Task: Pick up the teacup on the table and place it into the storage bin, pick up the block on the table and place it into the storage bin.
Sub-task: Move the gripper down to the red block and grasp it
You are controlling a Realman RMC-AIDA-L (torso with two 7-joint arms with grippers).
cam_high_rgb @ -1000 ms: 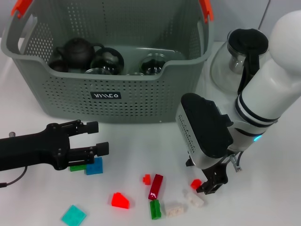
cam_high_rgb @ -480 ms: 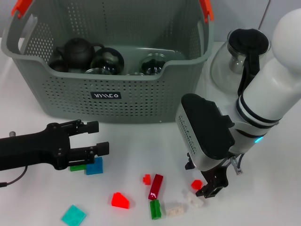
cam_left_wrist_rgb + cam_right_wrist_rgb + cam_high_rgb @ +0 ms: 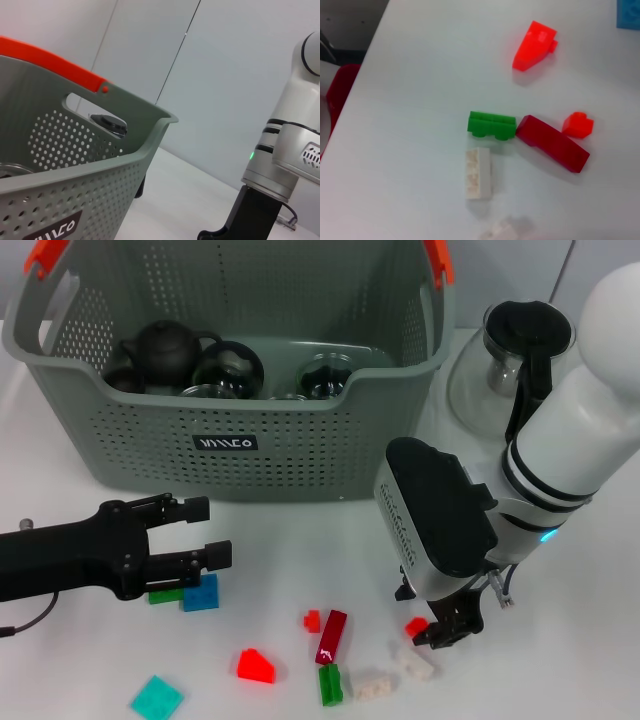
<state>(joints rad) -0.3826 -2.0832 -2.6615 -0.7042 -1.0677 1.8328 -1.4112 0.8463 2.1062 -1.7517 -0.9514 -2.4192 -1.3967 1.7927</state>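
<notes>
The storage bin (image 3: 240, 440) stands at the back and holds a black teapot (image 3: 165, 348) and glass cups (image 3: 325, 375); it also shows in the left wrist view (image 3: 75, 175). No teacup shows on the table. Several blocks lie in front. My right gripper (image 3: 443, 628) is low over the table, touching or right beside a small red block (image 3: 415, 626), with a white block (image 3: 415, 663) just in front. A red shape (image 3: 337, 95) sits at the edge of the right wrist view. My left gripper (image 3: 205, 532) is open and empty above a blue block (image 3: 200, 593).
A clear glass pot (image 3: 500, 370) with a black handle stands right of the bin. Also on the table are a dark red block (image 3: 331, 635), a small red one (image 3: 312, 620), a green one (image 3: 330, 685), a white one (image 3: 371, 685), a bright red one (image 3: 256, 665) and a teal one (image 3: 156, 698).
My right gripper has closed slightly. The left arm has not moved.
</notes>
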